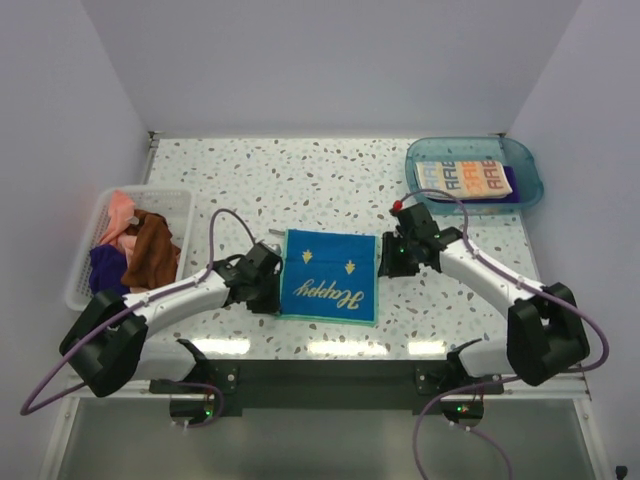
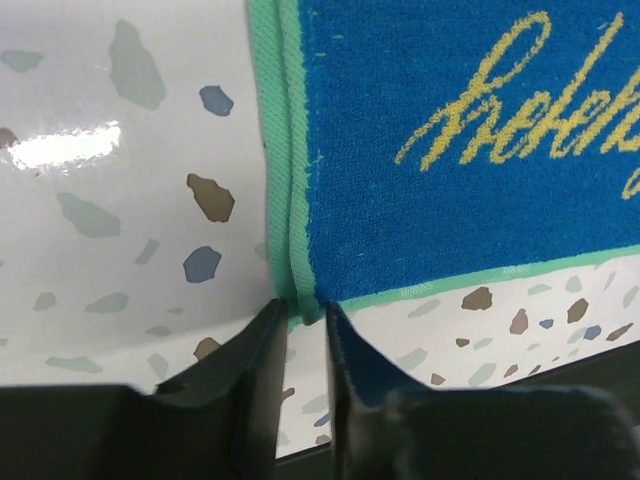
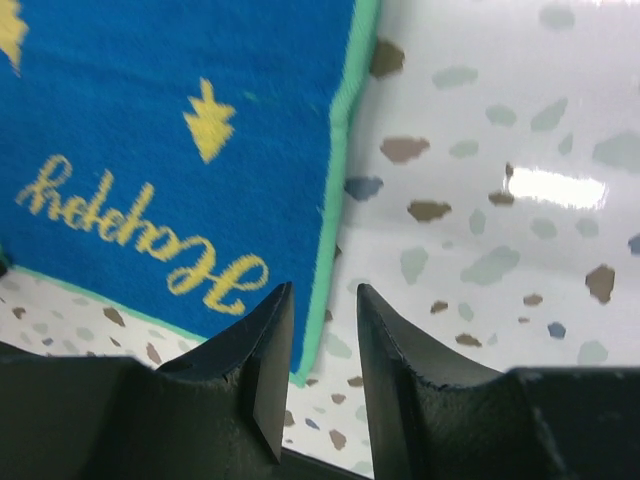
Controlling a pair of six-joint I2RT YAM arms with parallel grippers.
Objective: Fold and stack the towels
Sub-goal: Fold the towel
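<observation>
Blue Happy towel [image 1: 329,275] lies folded on the counter [image 1: 250,180]; left gripper [image 2: 303,312] at its corner, jaws slightly parted, empty; right gripper [image 3: 323,292] over the opposite edge, jaws released.

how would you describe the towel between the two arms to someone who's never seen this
On the speckled table, look at the middle of the near half, where a folded towel lies flat. Unlike the crumpled cloths in the white basket at left and the white lettered towel in the blue tray at back right, it is deep blue, green-edged, with yellow "Happy" script.
</observation>
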